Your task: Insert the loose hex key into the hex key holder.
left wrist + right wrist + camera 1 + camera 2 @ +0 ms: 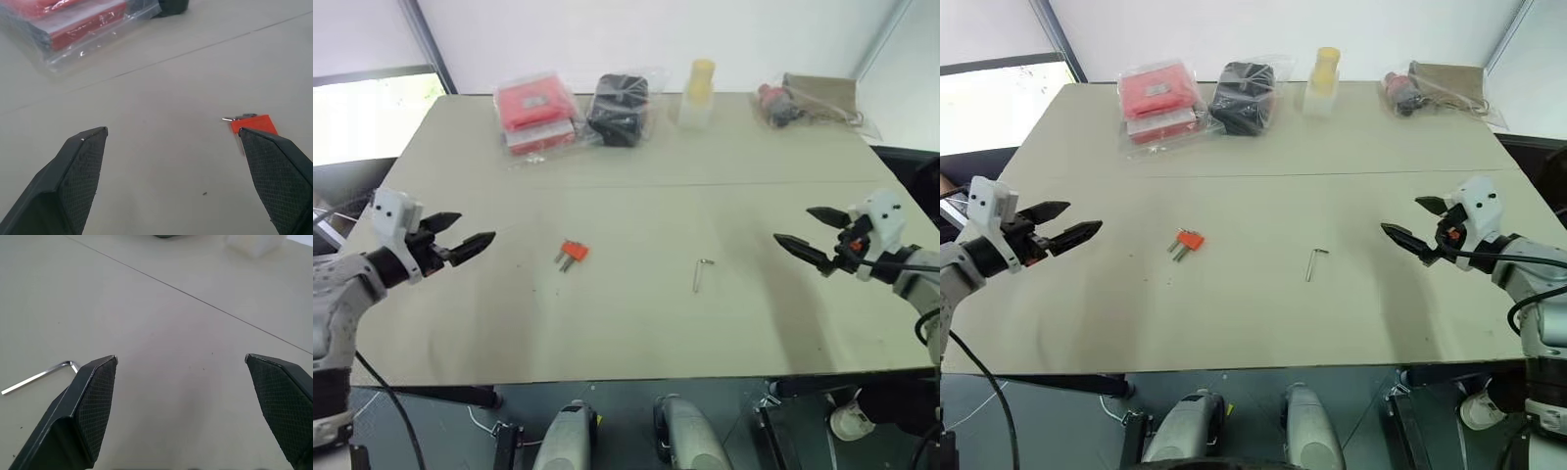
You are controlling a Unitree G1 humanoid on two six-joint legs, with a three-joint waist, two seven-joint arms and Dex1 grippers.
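1. At the far edge of the table (pixel 636 323) we see a row of other things: a red packet in a clear bag (pixel 536 110), a black object in a clear bag (pixel 620 108), a pale yellow bottle (pixel 697 93), and a brown bag with a dark red thing beside it (pixel 808 101).
2. These things lie well apart from the middle of the table, and nothing stands between the grippers and the two small parts there.
3. The hex key holder (pixel 573 254) lies near the middle, a little to the left; it is a small orange block with short grey keys coming out of one end.
4. The loose hex key (pixel 702 273) lies flat on the table to the right of the holder, apart from it; it is a thin silver rod with a short bent end.
5. The table top is a smooth beige surface with a thin seam line across it; behind it there is a white wall and, at the left, a bright window.
6. The left gripper (pixel 465 235) hangs above the left side of the table, its fingers spread wide and holding nothing.
7. The right gripper (pixel 808 233) hangs above the right side, also spread wide and empty.
8. The fingers (pixel 93 401) are black, with a fine crossed pattern on the inner faces.
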